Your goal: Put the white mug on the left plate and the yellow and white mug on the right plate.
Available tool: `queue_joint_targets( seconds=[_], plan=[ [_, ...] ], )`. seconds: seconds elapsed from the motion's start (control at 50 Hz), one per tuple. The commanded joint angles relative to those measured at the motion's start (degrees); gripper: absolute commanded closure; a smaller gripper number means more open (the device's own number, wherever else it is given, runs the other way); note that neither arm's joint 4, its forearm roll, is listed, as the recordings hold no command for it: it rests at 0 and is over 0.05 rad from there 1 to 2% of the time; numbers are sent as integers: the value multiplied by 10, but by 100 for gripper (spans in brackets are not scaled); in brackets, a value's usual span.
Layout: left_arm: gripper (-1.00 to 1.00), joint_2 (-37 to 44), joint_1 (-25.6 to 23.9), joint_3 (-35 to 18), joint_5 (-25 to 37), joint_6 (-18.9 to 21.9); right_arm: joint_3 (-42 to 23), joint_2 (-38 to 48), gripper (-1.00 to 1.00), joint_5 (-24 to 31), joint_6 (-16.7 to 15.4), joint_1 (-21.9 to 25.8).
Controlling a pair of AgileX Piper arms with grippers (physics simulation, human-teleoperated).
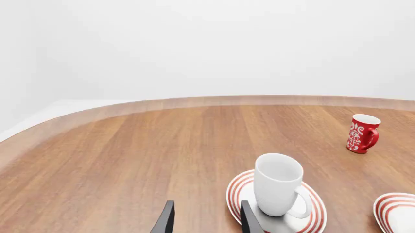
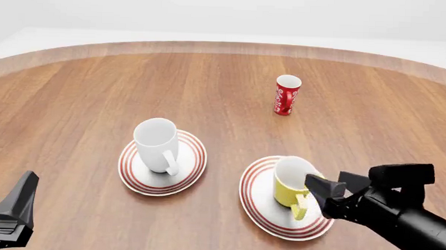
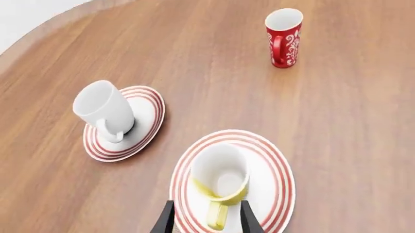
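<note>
The white mug (image 2: 157, 144) stands upright on the left plate (image 2: 192, 166); the yellow and white mug (image 2: 291, 183) sits on the right plate (image 2: 255, 199). The right gripper (image 2: 318, 194) is spread, apparently straddling the yellow handle without gripping. The left gripper (image 1: 206, 220), also spread, holds nothing.

You have a slim red cup (image 2: 286, 95) with white patterning standing upright on the far side of the wooden table (image 2: 75, 97), well apart from everything else. Its inside is white, and its handle shows in both wrist views. The table's rounded far edge meets a plain white backdrop.
</note>
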Motion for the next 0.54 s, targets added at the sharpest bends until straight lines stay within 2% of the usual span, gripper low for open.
queue_joint_targets(
  seconds=[0.02,0.12,0.24,0.36,0.44,0.54],
  plan=[
    [-100,0,0,0,0,0,-49,-136,-100,115,-35,-24],
    [-100,0,0,0,0,0,-87,-196,-100,157,-47,-43],
    [-100,0,0,0,0,0,-122,-243,-100,177,-65,-53],
    [-100,0,0,0,0,0,-149,-285,-100,192,-61,-67],
    [-100,0,0,0,0,0,-167,-322,-100,203,-70,-73],
    [-100,0,0,0,0,0,-168,-347,-100,200,-59,-74]
  ],
)
